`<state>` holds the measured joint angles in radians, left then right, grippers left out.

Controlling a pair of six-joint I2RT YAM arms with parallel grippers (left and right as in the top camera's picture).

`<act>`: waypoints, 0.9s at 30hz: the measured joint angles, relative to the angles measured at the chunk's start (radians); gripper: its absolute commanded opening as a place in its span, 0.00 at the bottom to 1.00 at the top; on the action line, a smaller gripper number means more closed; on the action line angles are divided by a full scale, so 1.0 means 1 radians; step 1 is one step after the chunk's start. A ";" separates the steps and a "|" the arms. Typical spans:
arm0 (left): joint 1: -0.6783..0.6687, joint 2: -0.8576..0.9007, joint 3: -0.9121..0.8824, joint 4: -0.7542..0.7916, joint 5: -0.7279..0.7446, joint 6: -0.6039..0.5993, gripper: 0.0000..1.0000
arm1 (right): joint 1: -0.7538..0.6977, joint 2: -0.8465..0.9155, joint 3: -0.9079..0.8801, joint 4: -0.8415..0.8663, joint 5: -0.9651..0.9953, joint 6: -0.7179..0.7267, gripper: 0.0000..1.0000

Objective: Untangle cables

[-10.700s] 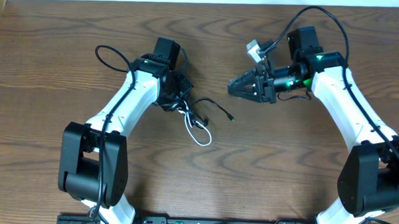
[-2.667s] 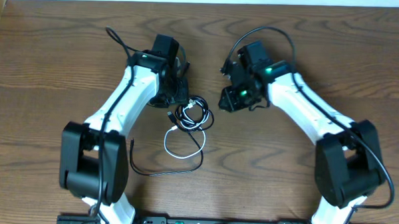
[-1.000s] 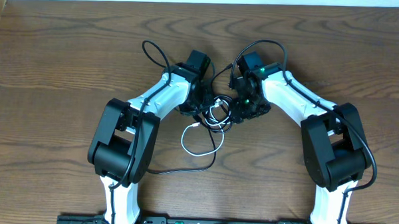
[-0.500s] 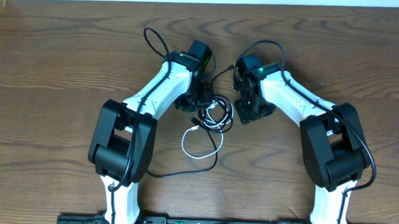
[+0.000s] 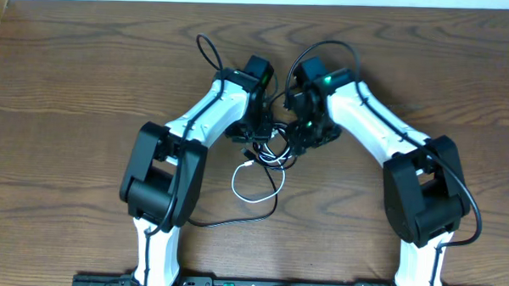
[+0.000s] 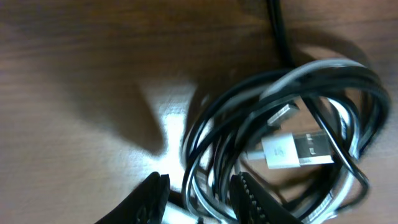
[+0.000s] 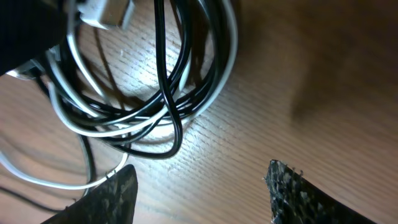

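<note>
Both grippers have drawn in from either side and now meet over the cables [image 5: 267, 152], a coil of black and white strands lying on the table [image 5: 69, 111], a white loop [image 5: 255, 185] trailing toward the robot. The left gripper [image 6: 199, 200] stands part-opened astride several strands; the right gripper [image 7: 202, 190] gapes wide beside the coil's rim, holding nothing. The likely risk is that pinching several strands together drags the whole coil and tightens it, and the plug [image 6: 292, 149] lodged inside could snag. No container shows; the cables rest on bare wood

Wood table [image 5: 70, 86] w/ tangled cables [image 6: 289, 149] on it
</note>
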<state>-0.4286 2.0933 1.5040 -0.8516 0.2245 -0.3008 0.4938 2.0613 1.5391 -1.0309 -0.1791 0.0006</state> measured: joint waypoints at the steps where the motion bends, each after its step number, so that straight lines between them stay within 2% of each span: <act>1: -0.001 0.010 0.000 0.005 0.002 0.003 0.37 | 0.009 0.000 -0.013 0.010 0.013 0.014 0.63; 17: -0.005 0.019 0.000 0.019 0.000 0.007 0.37 | 0.047 -0.058 -0.233 0.306 0.316 0.224 0.62; 27: -0.019 0.018 0.000 0.008 -0.119 -0.122 0.37 | -0.004 -0.083 -0.302 0.393 0.565 0.326 0.62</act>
<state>-0.4473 2.1113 1.5040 -0.8440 0.1055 -0.4229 0.4900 1.9781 1.2369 -0.6376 0.3859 0.3264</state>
